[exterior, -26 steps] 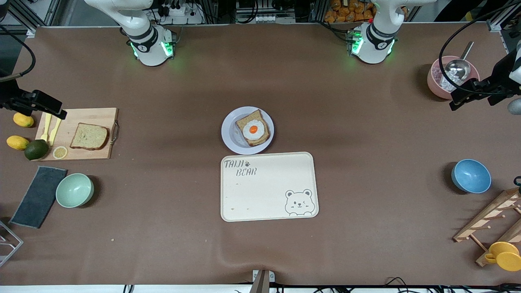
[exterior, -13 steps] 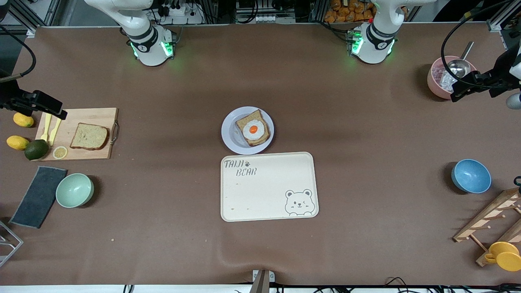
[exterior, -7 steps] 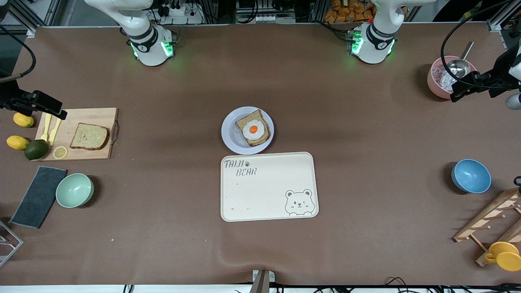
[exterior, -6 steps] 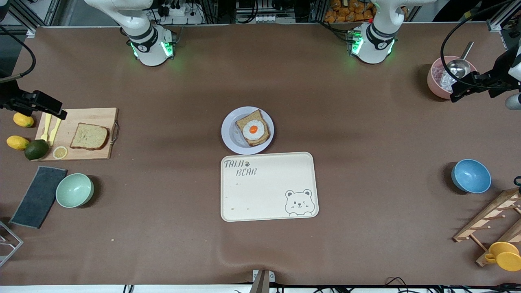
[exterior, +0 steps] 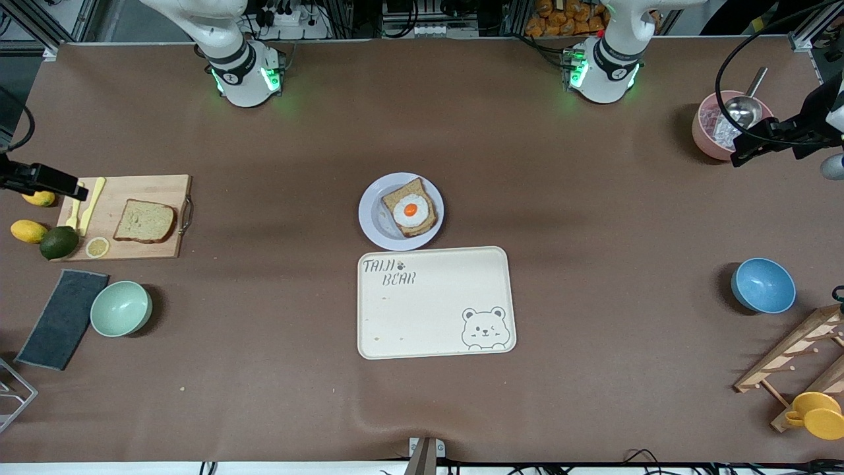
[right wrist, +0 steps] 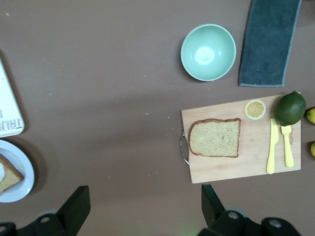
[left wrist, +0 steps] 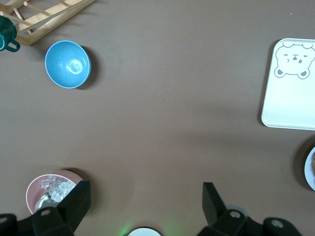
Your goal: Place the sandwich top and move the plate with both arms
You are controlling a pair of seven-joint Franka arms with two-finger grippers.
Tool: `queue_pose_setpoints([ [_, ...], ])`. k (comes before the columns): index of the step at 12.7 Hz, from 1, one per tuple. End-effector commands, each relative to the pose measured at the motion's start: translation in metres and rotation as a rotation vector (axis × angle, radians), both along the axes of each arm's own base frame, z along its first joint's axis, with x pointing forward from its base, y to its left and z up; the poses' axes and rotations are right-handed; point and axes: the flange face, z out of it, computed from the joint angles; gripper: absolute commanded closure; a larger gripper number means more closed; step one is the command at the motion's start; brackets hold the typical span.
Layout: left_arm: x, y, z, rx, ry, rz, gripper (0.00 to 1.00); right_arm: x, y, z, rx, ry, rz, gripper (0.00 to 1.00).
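Brown-covered counter (exterior: pixel 264 369): our right hand (exterior: pixel 59 187) has slid out toward the counter's edge at its end, fingers spread, over the lemons. Left hand (exterior: pixel 745 153) hangs spread by the pink bowl (exterior: pixel 704 132). Plain brown bread slice (exterior: pixel 145 221) sits untouched on the wooden board (exterior: pixel 158 191); lavender plate (exterior: pixel 372 214) mid-counter.

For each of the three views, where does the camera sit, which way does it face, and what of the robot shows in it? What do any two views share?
Front view: high across the table, facing both arm bases; plate with egg toast mid-table, sandwich top on the cutting board.
Left wrist view: looks straight down; open left gripper fingers show, blue bowl and pink bowl below.
Right wrist view: looks straight down; open right gripper fingers show, with sandwich top on the board.
Shared: all three views show the tray.
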Motion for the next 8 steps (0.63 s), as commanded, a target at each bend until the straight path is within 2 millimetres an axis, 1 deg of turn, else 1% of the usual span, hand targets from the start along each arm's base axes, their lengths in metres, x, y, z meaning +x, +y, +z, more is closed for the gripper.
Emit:
queue_pose_setpoints([
  [1, 0.002, 0.002, 0.000, 0.021, -0.005, -0.003, 0.00, 0.006, -0.026, -0.020, 0.028, 0.020, -0.019, 0.00],
  [2, 0.002, 0.002, 0.000, 0.021, -0.005, -0.003, 0.00, 0.008, -0.043, -0.034, 0.038, 0.039, -0.042, 0.00],
  [3, 0.002, 0.002, 0.000, 0.021, -0.005, -0.004, 0.00, 0.009, -0.066, -0.052, 0.065, 0.054, -0.046, 0.00],
  [4, 0.002, 0.003, 0.000, 0.021, -0.005, -0.004, 0.00, 0.011, -0.080, -0.069, 0.101, 0.067, -0.038, 0.00],
  [6, 0.002, 0.003, 0.000, 0.021, -0.005, -0.004, 0.00, 0.008, -0.110, -0.095, 0.124, 0.101, -0.078, 0.00],
  [8, 0.002, 0.003, 0.000, 0.021, -0.005, -0.008, 0.00, 0.008, -0.135, -0.124, 0.154, 0.119, -0.094, 0.00],
])
